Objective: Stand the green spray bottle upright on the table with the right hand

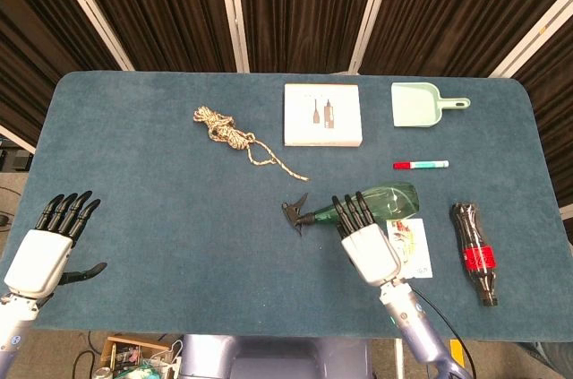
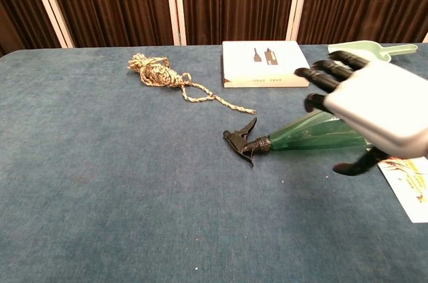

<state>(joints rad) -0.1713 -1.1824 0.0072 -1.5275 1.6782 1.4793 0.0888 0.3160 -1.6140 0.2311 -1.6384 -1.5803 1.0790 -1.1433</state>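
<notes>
Lying on its side on the table (image 1: 161, 209), the green spray bottle (image 1: 380, 202) points its black nozzle left. We see our right hand (image 1: 365, 240) above its middle, fingers (image 2: 319, 77) spread and holding nothing. Our left hand (image 1: 47, 246) hovers open at the table's near-left edge.

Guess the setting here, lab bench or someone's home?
Most likely a robot test cell. A table covered in blue felt stands against dark curtains with pale strips, and unrelated props lie spaced out on it: rope, white box, green dustpan, green spray bottle.
</notes>
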